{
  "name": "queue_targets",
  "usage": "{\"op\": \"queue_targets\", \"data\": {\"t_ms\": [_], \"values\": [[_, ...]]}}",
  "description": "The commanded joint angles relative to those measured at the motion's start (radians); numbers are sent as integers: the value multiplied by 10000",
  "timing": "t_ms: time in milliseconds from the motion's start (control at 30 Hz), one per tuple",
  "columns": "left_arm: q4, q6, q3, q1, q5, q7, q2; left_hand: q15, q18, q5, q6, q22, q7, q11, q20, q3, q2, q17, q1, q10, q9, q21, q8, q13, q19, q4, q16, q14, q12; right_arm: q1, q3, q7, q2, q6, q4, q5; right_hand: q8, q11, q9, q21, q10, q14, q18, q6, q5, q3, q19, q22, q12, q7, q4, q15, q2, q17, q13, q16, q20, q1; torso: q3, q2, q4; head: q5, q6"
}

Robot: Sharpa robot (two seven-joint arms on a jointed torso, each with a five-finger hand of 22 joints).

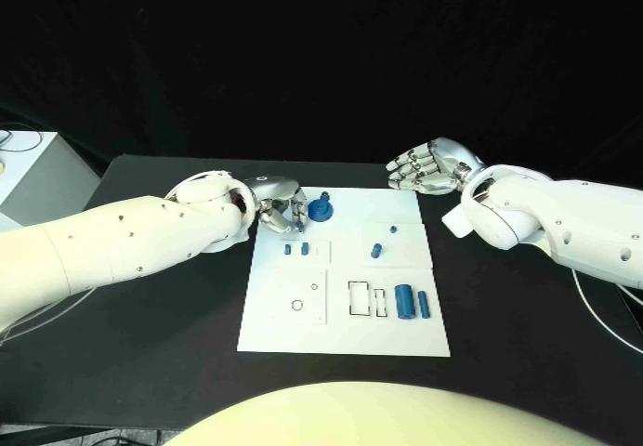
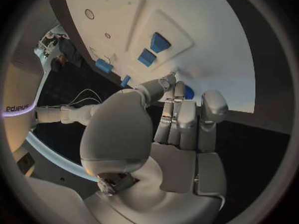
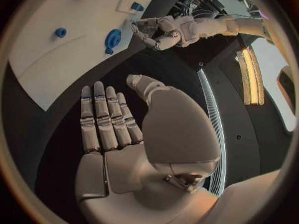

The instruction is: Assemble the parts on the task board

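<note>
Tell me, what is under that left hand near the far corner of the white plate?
The left hand hovers at the task board's far corner beside a round blue part. Whether its fingers touch that part is hidden.

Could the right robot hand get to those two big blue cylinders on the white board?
Probably yes. The right robot hand is open, holding nothing, and nothing stands between it and the two blue cylinders on the task board.

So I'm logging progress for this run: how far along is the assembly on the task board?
Early, it seems. On the task board a round blue part stands at the far edge; whether it is seated I cannot tell. The left hand is at that part, fingers beside it, gripping a small blue piece. The right hand is open over the table, holding nothing. Two blue cylinders and several small blue pieces lie loose, apparently unplaced.
</note>
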Motion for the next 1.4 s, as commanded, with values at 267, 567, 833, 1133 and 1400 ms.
{"op": "queue_targets", "data": {"t_ms": [267,567,833,1133,1400], "values": [[-29,410,8,-13,-40,-176,32,1,-173,39,61,-20,-15,10,13,-70,-43,-23,-85,65,-12,29,-38,-14,17,-21,53,67,-78,-3,1,91,5,84,8,-82,-61,39,-11,-61,28,-12,137,45,14,40,51,-13,-55,260,15,50,15,-4,-11,6,20,-114,9,3,-5,11,0],[-22,442,8,-16,-46,-182,71,3,-174,39,59,-19,-15,11,15,-75,-45,-24,-89,68,-13,30,-48,-17,17,-19,53,64,-97,-3,1,94,8,91,5,-82,-63,39,-11,-66,26,-18,137,45,13,44,47,-14,-58,260,13,52,15,-6,-11,3,22,-116,6,5,-5,10,0],[-54,446,5,-22,-48,-177,132,6,-171,39,57,-28,-13,14,16,-80,-46,-43,-93,73,-13,20,-59,-19,8,-15,47,55,-116,-4,1,97,21,103,-2,-82,-66,40,-12,-73,24,-26,137,45,12,47,41,-16,-60,260,12,54,15,-8,-11,-1,24,-118,3,8,-2,3,0],[-41,481,-2,-37,-50,-160,174,8,-173,39,54,-19,-13,17,17,-83,-45,-44,-92,77,-13,28,-70,-22,14,-14,47,52,-134,-4,1,96,28,112,-11,-82,-66,40,-12,-73,24,-26,137,45,12,47,41,-16,-60,260,12,54,15,-8,-11,-1,24,-118,7,5,-3,3,0],[-41,572,-9,-40,-65,-190,193,6,-181,38,76,3,-16,8,20,-91,-37,-32,-83,113,-7,48,-75,-16,29,-16,54,53,-147,-4,1,95,36,126,-20,-82,-66,40,-12,-73,24,-26,137,45,12,47,41,-16,-60,260,12,54,15,-8,-11,-1,24,-118,11,4,-2,13,0]]}}
